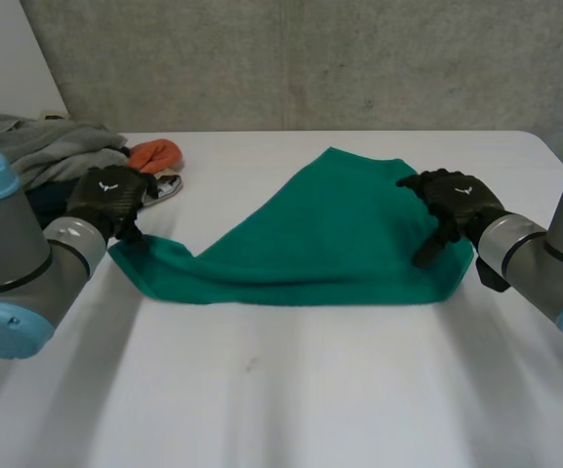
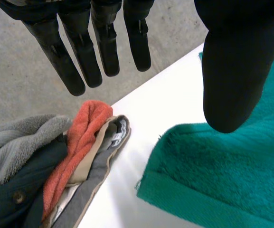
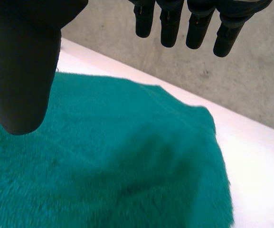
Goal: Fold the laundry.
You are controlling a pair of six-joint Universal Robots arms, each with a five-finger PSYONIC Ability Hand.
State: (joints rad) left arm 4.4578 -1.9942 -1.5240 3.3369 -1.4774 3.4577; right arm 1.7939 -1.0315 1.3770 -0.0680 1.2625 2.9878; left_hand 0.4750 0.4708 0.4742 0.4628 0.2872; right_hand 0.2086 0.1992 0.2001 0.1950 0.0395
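1. First, the left hand sits at the left corner of the green towel, at the end of a left arm bent in from the near left.
2. Seen from its wrist, its fingers are straight and spread well apart from the thumb, with nothing between them. The thumb is over the towel's corner and the fingers point toward the laundry pile.
3. The right hand is over the right part of the towel, near its right edge, with the right arm reaching in from the near right.
4. Its wrist view shows fingers and thumb apart and clasping nothing, the green cloth spread beneath the palm. Whether either hand presses on the cloth, I cannot tell.
5. The towel lies on the white table, roughly in the middle. It is broad along its near edge and narrower toward the far side.
6. A pile of laundry lies at the far left, just beside the towel's left corner. It has a grey fleece garment, an orange cloth and a dark garment with a button.
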